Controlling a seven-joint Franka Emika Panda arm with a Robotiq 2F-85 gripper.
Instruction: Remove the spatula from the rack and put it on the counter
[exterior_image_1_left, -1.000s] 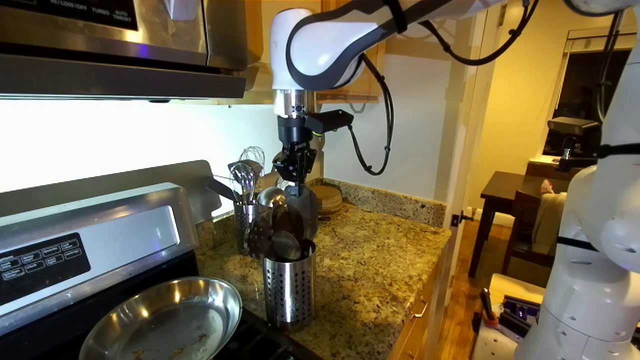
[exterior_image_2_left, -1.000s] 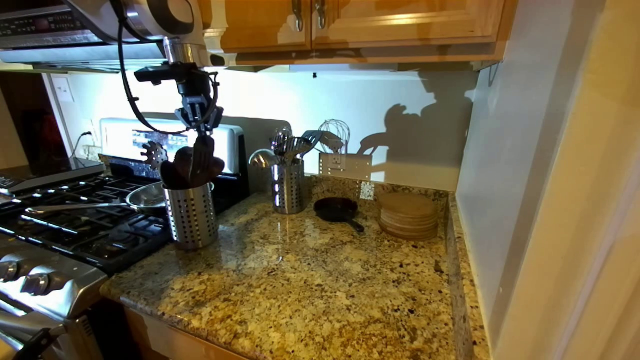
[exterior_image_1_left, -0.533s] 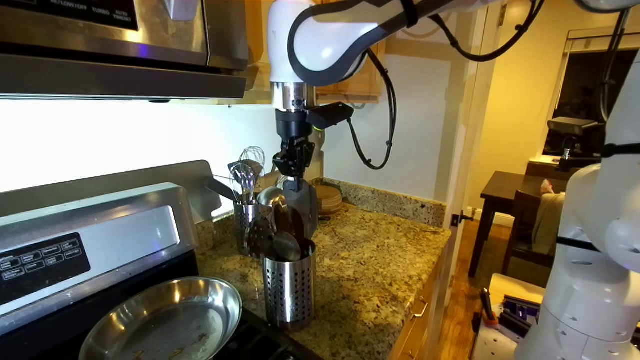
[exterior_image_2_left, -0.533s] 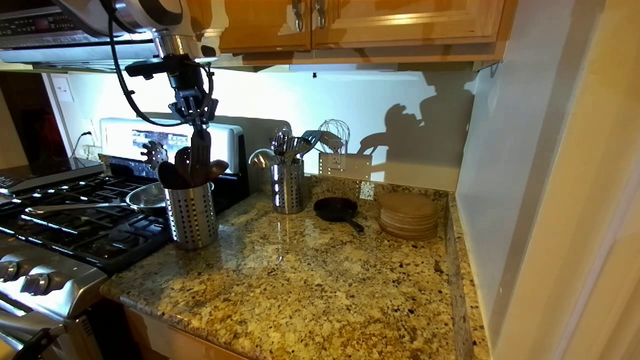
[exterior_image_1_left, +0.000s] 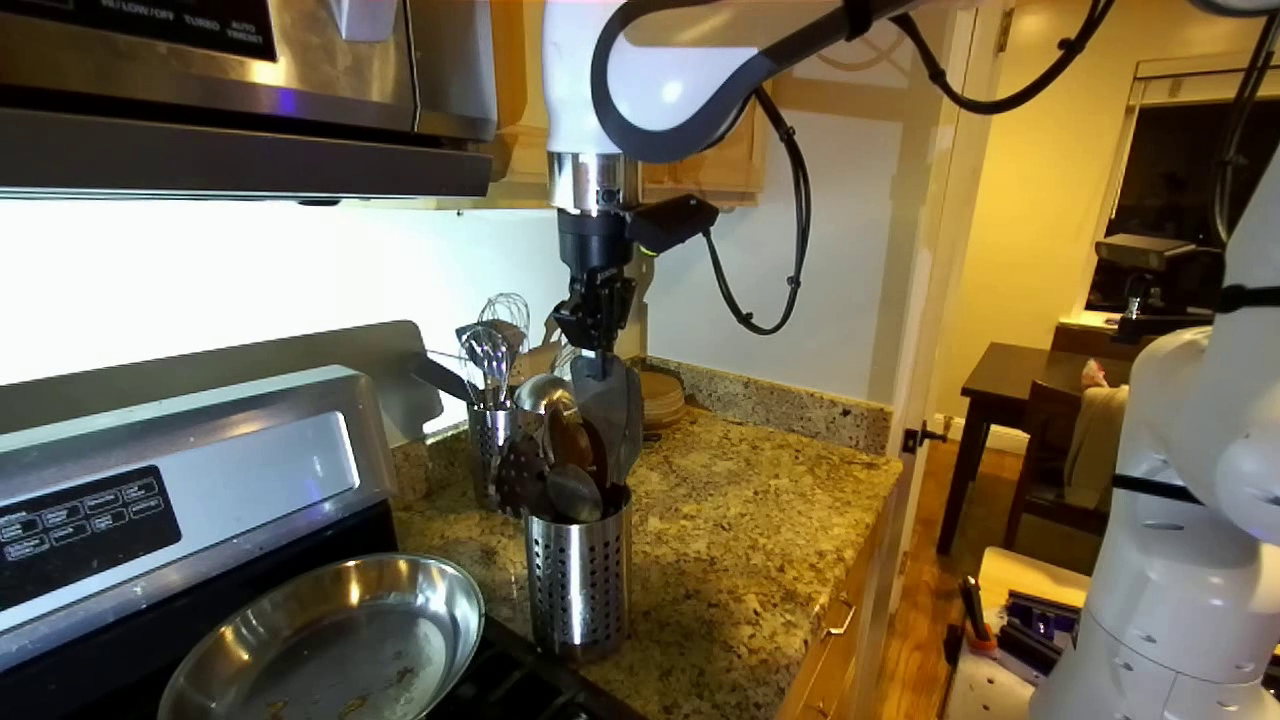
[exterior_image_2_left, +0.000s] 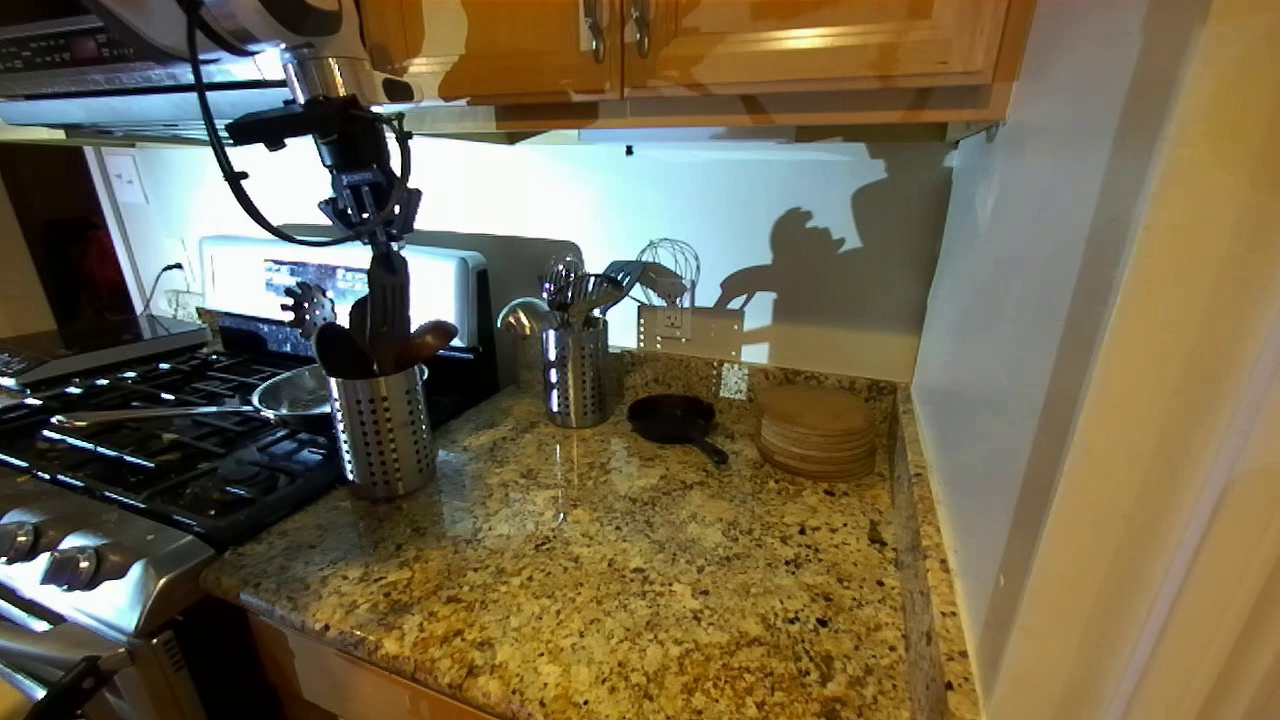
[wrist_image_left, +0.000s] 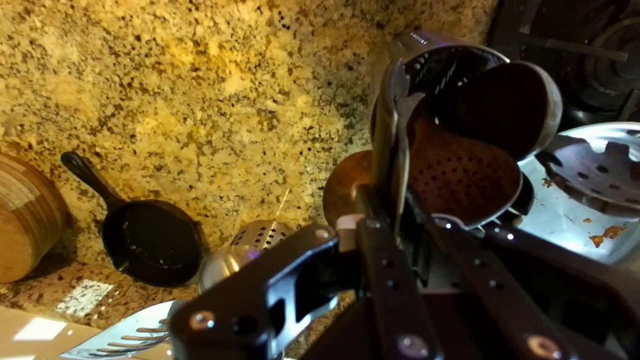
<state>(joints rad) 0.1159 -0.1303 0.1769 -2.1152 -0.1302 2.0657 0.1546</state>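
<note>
Above the rack (exterior_image_1_left: 580, 585), in an exterior view, the gripper (exterior_image_1_left: 597, 362) is pointed straight down, its fingertips set close together on the top edge of the spatula (exterior_image_1_left: 603, 405). The spatula is held nearly upright, flat head up, its long axis directed down toward the rack's mouth; its lower part is hidden among other utensils (exterior_image_1_left: 573, 493) there. Just beside the rack, a steel pan (exterior_image_1_left: 330, 640) is seen.

Directly over the rack, in an exterior view, slots are shown along the spatula's dark head, and its long axis is likewise close to vertical. The rack is stood on the counter (exterior_image_2_left: 600, 560), at the side next to the stove (exterior_image_2_left: 180, 450). To the right of the rack and farther back, a second utensil holder (exterior_image_2_left: 575, 375) is placed; well apart from the rack, beyond that holder, a black skillet (exterior_image_2_left: 672, 418) and a stack of round boards (exterior_image_2_left: 815, 430) are set.

Toward the rack's mouth, in the wrist view, the spatula is seen edge-on between the narrowly set fingers (wrist_image_left: 392, 280). Another thin blade (wrist_image_left: 384, 132) is seen close against it; whether this is also pinched cannot be told. Out of the rack, beside them, a perforated spoon (wrist_image_left: 460, 185) is leaned.
</note>
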